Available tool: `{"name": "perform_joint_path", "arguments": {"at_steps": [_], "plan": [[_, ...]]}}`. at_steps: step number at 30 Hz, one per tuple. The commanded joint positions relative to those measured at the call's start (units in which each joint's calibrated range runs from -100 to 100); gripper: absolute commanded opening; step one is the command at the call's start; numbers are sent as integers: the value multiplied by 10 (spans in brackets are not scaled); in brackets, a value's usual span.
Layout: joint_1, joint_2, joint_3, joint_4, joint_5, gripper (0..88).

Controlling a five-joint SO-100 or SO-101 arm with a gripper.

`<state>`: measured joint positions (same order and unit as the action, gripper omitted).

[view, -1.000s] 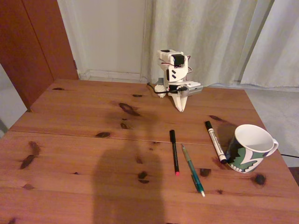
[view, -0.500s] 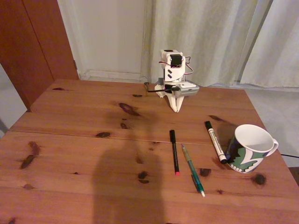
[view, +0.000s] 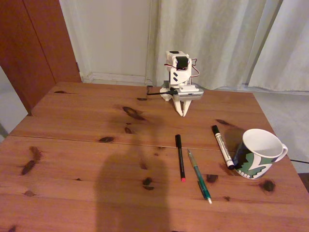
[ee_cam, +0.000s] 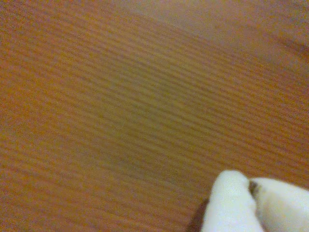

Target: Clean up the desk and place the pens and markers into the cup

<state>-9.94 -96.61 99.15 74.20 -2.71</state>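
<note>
Sitting folded at the far side of the bench point(view: 72, 159), the arm is pointing its jaws point(view: 183, 113) down at bare wood, pressed together with nothing between them; the wrist view is showing the two white tips point(ee_cam: 251, 203) meeting over blurred grain. All three sticks are lying nearer the camera than the jaws in the fixed view. The black pen point(view: 179, 157) is lying almost straight below the jaws in the picture, its long axis running near to far and its red end nearest. Just to its right the green pen point(view: 199, 175) is slanting down to the right, and further right the white marker point(view: 222, 146) is slanting the same way, its near cap just beside the cup point(view: 258, 153). The cup is standing, mouth up, at the right edge. The black pen looks the closest reach, calling for a forward stretch
</note>
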Motion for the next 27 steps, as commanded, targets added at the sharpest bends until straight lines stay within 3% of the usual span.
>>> {"name": "perform_joint_path", "arguments": {"at_steps": [1,10,27], "plan": [[2,-2,-1,-11,-2,7],[16,94,-158,-11,-9,7],[11,631,-591,-12,-43,7]]}}
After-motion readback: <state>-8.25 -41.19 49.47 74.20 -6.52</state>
